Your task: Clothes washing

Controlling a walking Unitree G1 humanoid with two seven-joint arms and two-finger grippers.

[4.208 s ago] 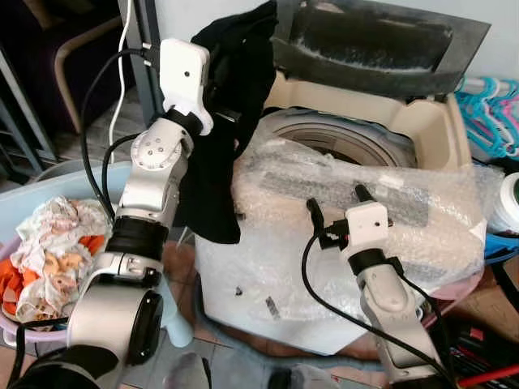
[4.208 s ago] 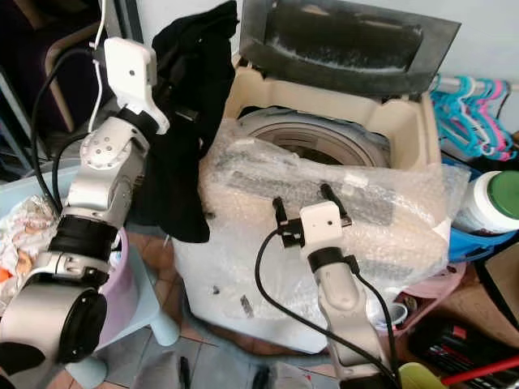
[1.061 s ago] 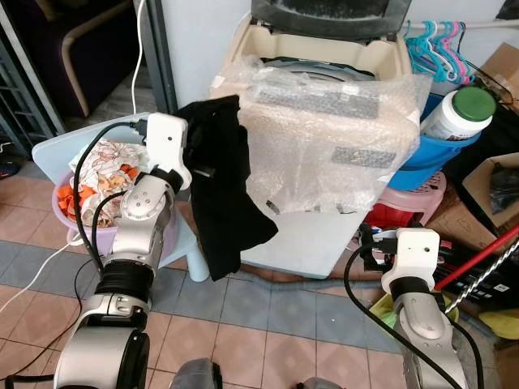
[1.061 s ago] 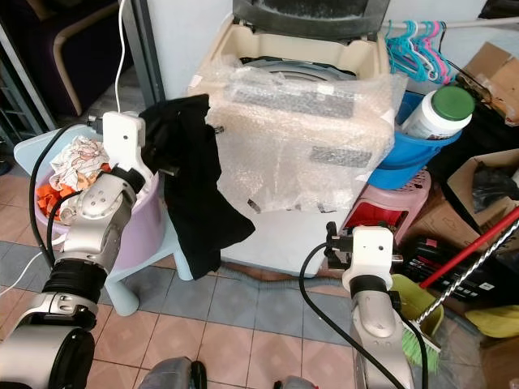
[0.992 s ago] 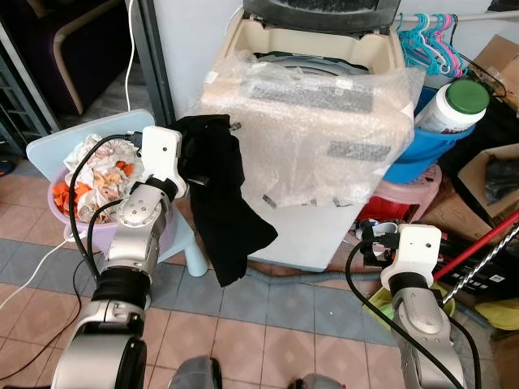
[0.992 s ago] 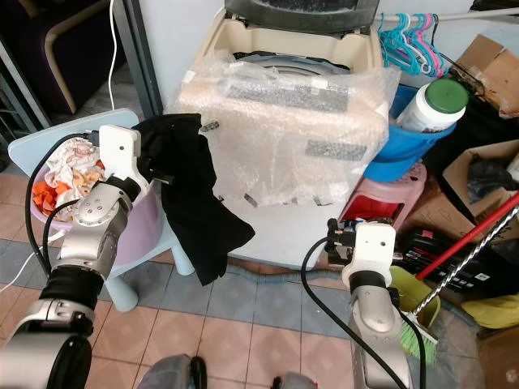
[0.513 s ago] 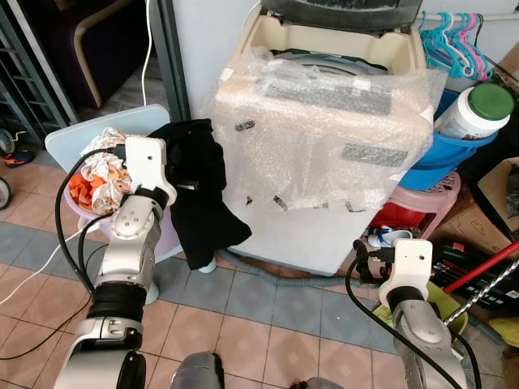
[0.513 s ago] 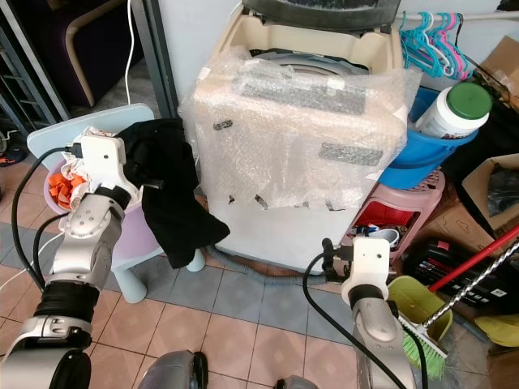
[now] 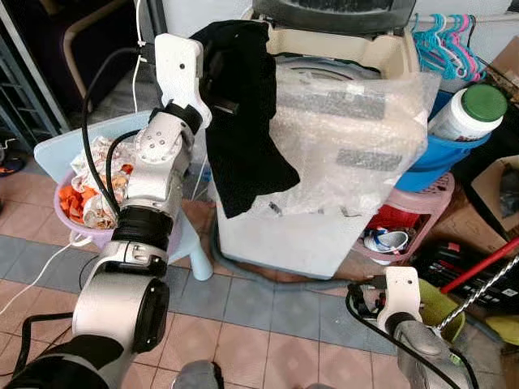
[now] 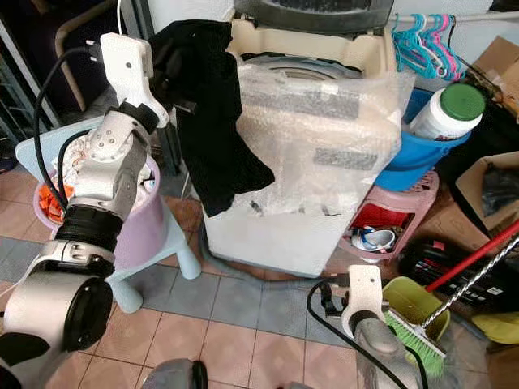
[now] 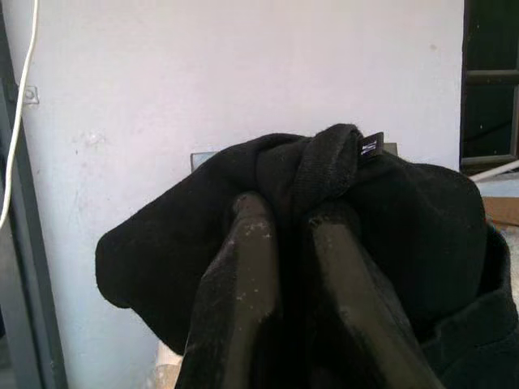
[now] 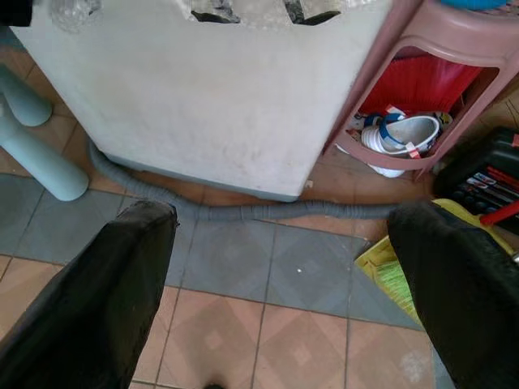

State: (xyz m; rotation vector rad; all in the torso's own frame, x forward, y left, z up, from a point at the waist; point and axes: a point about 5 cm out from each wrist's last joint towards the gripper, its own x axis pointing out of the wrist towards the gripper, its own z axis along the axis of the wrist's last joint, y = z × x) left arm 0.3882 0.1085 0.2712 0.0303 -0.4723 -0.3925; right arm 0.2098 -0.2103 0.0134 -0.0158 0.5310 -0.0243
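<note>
Silver arms [image 9: 154, 174] with white wrist modules, black cables.

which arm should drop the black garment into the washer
Left. The left gripper is shut on the black garment, raised beside the open washing machine. The right gripper hangs lower, open, in front of the machine.

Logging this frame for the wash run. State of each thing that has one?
washing machine: lid up, front draped in bubble wrap
black garment: lifted, hanging beside the machine's top
left gripper: shut on the black garment
right gripper: open, lower, in front of the machine
purple basin: holds crumpled laundry
white jar: green cap on, upright in the blue tub
</note>
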